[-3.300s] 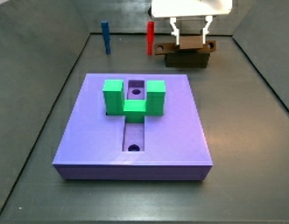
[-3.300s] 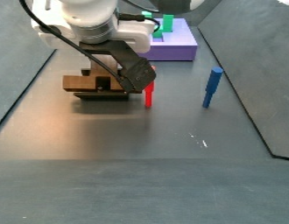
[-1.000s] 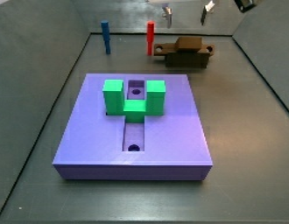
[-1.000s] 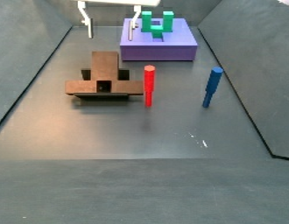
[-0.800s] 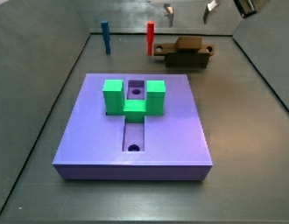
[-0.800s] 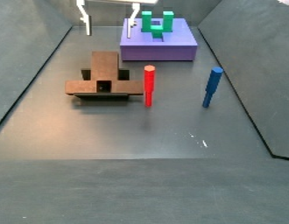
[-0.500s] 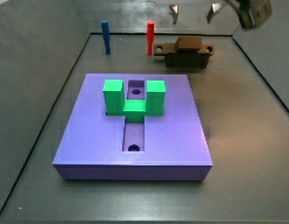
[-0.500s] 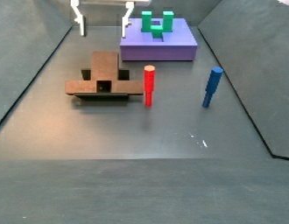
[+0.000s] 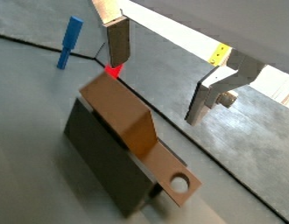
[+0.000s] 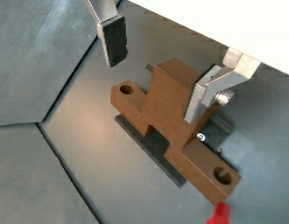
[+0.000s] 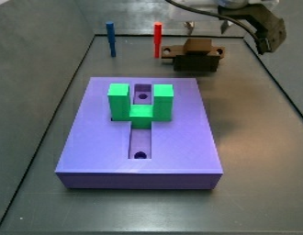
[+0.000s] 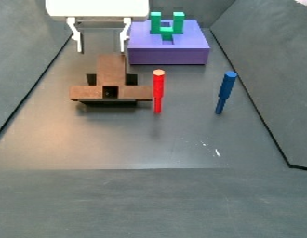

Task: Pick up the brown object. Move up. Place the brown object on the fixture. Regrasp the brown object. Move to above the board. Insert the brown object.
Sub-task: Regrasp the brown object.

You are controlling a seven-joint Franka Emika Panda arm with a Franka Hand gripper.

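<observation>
Gripper (image 12: 100,37) above fixture (image 12: 94,94), fingers (image 10: 112,39) wide apart, holding nothing. Brown bar (image 9: 133,125) lies on fixture. Purple board (image 11: 141,124) well apart.

Gripper (image 12: 100,39) above brown object (image 12: 110,70)

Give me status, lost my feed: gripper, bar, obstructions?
Gripper open, empty, above the brown object. Brown object resting on the fixture. Red peg close beside.
</observation>
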